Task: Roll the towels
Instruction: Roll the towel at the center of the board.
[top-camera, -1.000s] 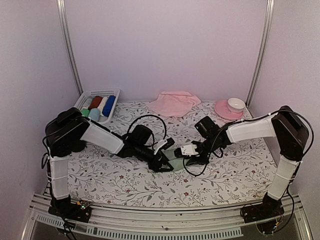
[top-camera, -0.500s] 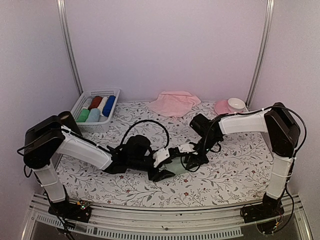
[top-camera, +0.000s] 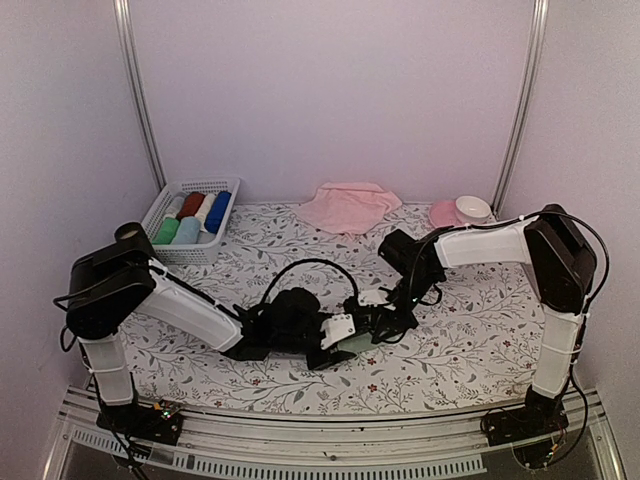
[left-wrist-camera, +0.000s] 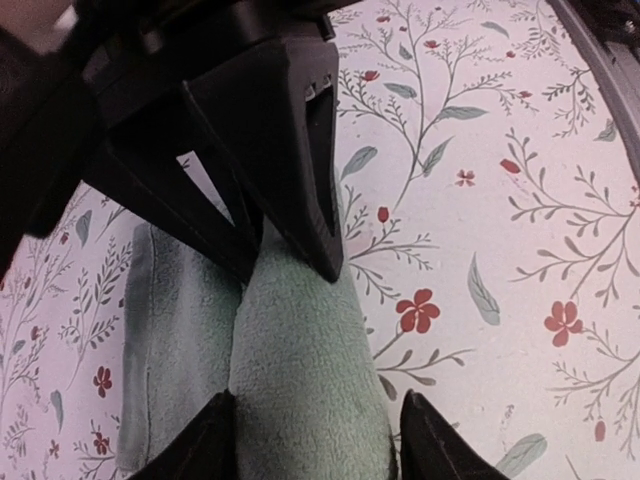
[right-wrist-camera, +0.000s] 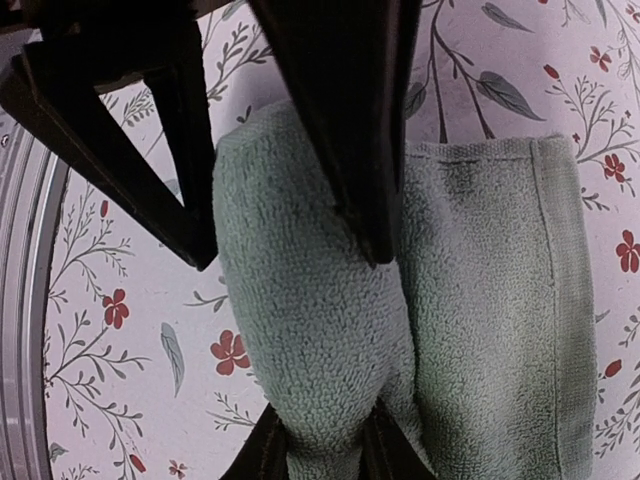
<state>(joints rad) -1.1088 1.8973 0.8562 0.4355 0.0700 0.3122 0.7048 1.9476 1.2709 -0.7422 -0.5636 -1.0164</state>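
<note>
The mint green towel (top-camera: 358, 343) lies at the table's middle front, partly rolled: a roll (right-wrist-camera: 300, 300) beside a flat tail (right-wrist-camera: 490, 300). My left gripper (top-camera: 338, 338) comes in from the left and my right gripper (top-camera: 380, 320) from the right, tips facing. In the left wrist view my left gripper (left-wrist-camera: 315, 445) is open around one end of the roll (left-wrist-camera: 300, 370), with the right fingers (left-wrist-camera: 310, 150) pointing in at the far end. In the right wrist view my right gripper (right-wrist-camera: 320, 455) pinches the other end. The pink towel (top-camera: 348, 207) lies crumpled at the back centre.
A white basket (top-camera: 200, 184) with several rolled cloths stands at the back left. A pink saucer with a white cup (top-camera: 458, 212) is at the back right. The table's metal front rail (right-wrist-camera: 25, 300) runs close to the roll.
Both grippers have moved toward the table's near edge with the mint towel between them. The left arm has stretched further right, and less flat towel shows.
</note>
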